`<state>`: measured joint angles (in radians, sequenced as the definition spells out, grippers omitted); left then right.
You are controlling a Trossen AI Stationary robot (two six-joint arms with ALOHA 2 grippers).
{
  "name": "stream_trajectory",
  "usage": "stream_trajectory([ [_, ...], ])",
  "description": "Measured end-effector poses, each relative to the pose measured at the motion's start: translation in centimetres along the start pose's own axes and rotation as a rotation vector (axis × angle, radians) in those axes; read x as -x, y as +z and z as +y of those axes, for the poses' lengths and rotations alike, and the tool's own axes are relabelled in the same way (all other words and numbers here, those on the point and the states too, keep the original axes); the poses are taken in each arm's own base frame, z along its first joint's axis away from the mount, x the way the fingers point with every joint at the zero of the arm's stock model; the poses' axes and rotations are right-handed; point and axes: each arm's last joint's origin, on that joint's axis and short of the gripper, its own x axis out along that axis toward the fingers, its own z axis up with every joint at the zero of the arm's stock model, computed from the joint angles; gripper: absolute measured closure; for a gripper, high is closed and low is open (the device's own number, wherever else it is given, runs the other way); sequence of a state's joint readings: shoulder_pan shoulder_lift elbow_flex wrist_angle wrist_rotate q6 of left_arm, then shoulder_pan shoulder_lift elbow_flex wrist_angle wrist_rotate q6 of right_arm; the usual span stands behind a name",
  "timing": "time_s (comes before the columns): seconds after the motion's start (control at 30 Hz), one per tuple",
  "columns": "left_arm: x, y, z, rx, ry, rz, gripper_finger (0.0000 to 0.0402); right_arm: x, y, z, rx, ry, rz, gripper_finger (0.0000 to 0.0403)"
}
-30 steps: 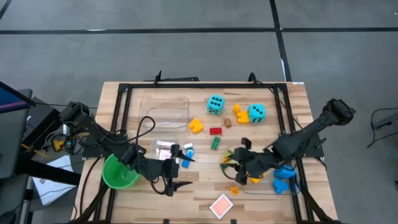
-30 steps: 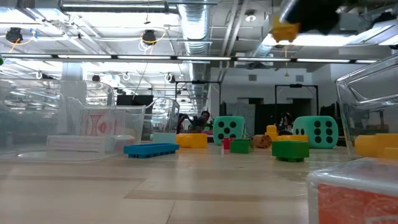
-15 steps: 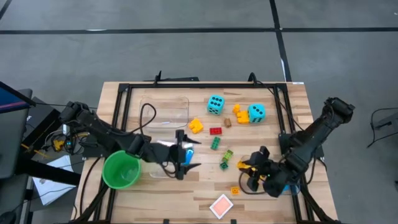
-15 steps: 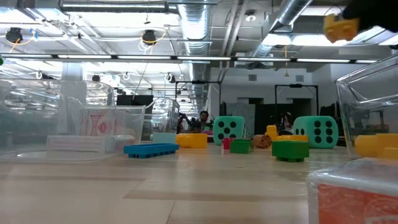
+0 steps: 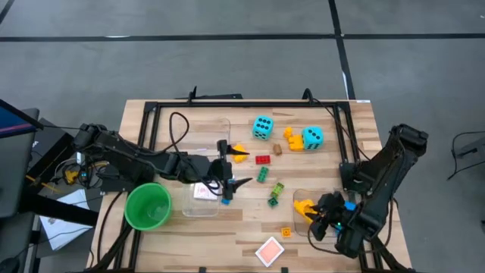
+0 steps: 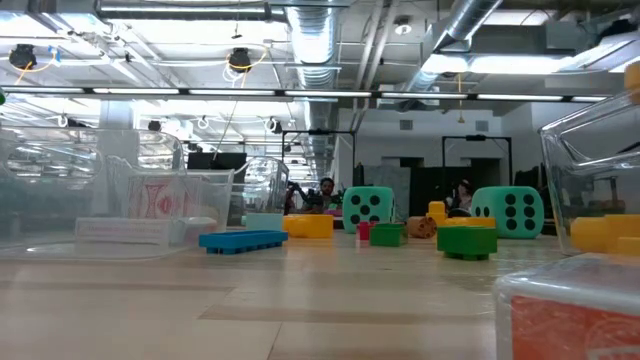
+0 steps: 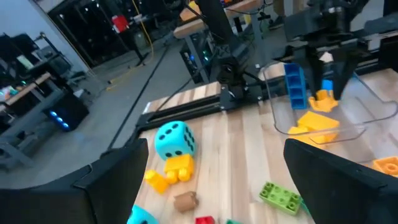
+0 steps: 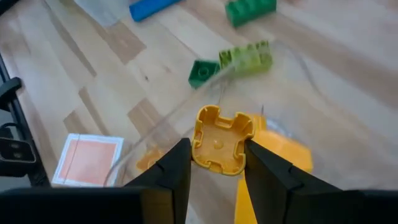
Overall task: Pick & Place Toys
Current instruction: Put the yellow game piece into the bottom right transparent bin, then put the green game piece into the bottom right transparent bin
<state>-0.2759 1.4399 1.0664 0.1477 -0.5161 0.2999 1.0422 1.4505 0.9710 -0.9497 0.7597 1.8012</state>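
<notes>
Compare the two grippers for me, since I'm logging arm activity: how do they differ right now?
The right gripper is shut on a yellow brick, above the clear bin on the right; the left gripper is open and empty, near the table's middle beside the other bin. Both are off the table.

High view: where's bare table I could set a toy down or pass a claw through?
Bare wood runs along the near edge between the green cup and the playing card. Crowded: the middle, from the cyan dice down past the loose bricks to the right claw, which holds a yellow brick over its clear bin.
</notes>
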Motion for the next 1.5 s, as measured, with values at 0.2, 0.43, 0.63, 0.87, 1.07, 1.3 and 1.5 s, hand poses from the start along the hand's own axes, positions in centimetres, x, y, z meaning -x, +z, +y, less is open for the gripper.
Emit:
stream_trajectory([
  [0.2, -0.3, 0.3, 0.5, 0.003, -0.035, -0.053, 0.0032, -0.5, -1.5, 0.1, -0.038, -0.030, 0.042, 0.0284],
  [0.43, -0.5, 0.7, 0.8, 0.024, -0.131, -0.131, 0.0032, -2.1, -2.5, 0.6, -0.045, -0.097, 0.150, 0.0284],
  [0.63, -0.5, 0.8, 0.8, -0.006, -0.135, -0.141, 0.0032, -2.3, -2.3, 0.8, -0.058, -0.092, 0.155, 0.0284],
  [0.87, -0.5, 0.8, 0.8, -0.013, -0.135, -0.142, 0.0032, -2.3, -2.4, 0.8, -0.058, -0.090, 0.156, 0.0264],
  [1.07, -0.4, 0.8, 0.7, -0.013, -0.137, -0.142, 0.0032, -2.3, -2.3, 0.8, -0.039, -0.082, 0.139, 0.0225],
  [1.3, -0.4, 0.8, 0.7, -0.009, -0.138, -0.141, 0.0032, -2.3, -2.2, 0.7, -0.025, -0.090, 0.134, 0.0204],
  [1.5, -0.4, 0.8, 0.7, 0.012, -0.140, -0.139, 0.0032, -2.1, -1.7, 0.4, -0.016, -0.103, 0.103, 0.0205],
])
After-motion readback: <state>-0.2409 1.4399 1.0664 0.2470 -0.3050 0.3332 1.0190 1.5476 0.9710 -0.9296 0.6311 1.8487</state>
